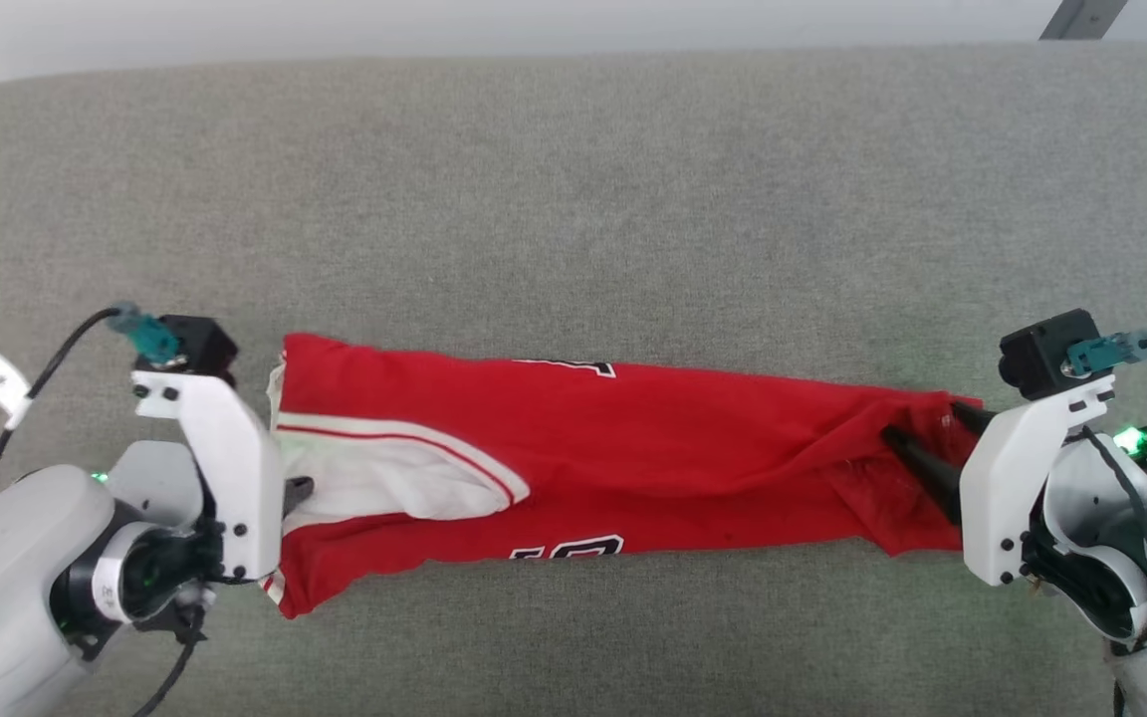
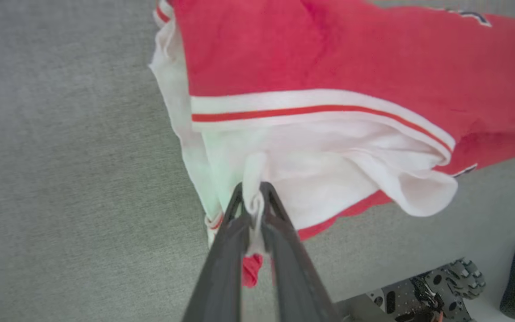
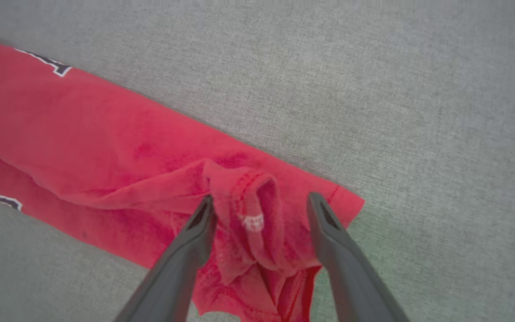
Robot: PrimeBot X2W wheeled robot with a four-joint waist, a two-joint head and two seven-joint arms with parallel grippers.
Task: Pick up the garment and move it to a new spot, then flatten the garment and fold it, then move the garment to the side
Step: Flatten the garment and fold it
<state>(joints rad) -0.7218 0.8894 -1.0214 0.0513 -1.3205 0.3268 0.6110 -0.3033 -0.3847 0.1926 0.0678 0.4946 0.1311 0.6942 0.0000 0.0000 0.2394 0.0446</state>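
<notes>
garment (image 1: 633,448) lay as a long red band on the grey table (image 1: 573,199), spanning between both pincers. the left wrist view showed the left pincer (image 2: 252,197) clamped on white sleeve cloth, a grip the head view's bracket covered. the right wrist view showed the right pincer (image 3: 261,201) apart, straddling a bunched red hem.

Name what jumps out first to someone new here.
The red garment lies folded into a long band across the middle of the grey fabric surface. At its white-sleeved end the left gripper is shut on a pinch of white cloth. At the other end the right gripper stands open, its fingers either side of a bunched red hem.
</notes>
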